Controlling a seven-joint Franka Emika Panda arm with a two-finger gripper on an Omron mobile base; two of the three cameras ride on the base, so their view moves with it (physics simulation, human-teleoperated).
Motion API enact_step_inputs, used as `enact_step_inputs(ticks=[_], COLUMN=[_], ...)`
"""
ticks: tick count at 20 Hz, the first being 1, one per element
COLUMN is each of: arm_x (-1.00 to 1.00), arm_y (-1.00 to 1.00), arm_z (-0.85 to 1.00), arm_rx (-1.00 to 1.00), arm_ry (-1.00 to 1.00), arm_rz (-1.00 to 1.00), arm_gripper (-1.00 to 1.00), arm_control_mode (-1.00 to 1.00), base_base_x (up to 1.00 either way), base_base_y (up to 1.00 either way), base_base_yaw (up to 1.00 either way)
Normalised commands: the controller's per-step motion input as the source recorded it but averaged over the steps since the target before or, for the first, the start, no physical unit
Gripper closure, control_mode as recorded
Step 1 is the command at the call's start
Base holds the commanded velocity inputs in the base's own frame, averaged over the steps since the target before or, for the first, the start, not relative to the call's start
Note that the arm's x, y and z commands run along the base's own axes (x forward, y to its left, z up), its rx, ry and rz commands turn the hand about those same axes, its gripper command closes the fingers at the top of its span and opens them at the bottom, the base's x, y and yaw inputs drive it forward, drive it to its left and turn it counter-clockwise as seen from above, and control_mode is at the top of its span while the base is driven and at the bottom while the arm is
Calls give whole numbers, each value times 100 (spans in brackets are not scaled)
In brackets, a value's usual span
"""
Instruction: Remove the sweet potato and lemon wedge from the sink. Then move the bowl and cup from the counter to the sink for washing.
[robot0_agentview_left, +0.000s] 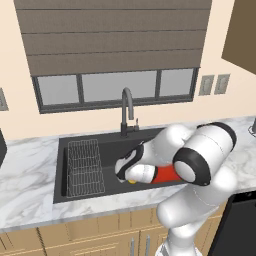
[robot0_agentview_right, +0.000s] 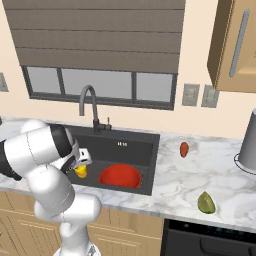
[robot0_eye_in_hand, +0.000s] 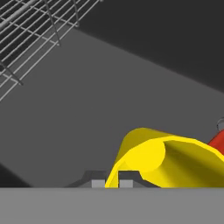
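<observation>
Gripping cup (robot0_eye_in_hand: 162, 159) in tool (robot0_eye_in_hand: 112, 183), over sink (robot0_eye_in_hand: 87, 113)

Arm bent low fwd, gripper (robot0_eye_in_hand: 112, 183) clamped (jaws nearly together).

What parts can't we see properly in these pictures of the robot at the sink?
- The cup: hand view, its lower part is cut off at the bottom edge.
- The bowl: left base view, mostly hidden behind the white arm; in the hand view just a red sliver at the right edge.
- The gripper: right base view, its fingertips are too small and hidden by the hand to make out.
- The sink: left base view, its right half is covered by the arm.
</observation>
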Motion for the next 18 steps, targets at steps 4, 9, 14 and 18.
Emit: enact_step_inputs(ticks=[4,9,14,18], arm_x=[12,8,4,4], arm_y=[6,5,5,3], arm_z=[-6,-10,-17,-19], arm_rx=[-3,-2,-2,-2], arm_ry=[4,1,1,0], arm_rz=[0,0,0,0], arm_gripper=[100,100,100,100], arm_control_mode=[-100,-100,-100,-100], base_base_x=[0,0,0,0], base_base_y=[0,0,0,0], base_base_yaw=[0,0,0,0])
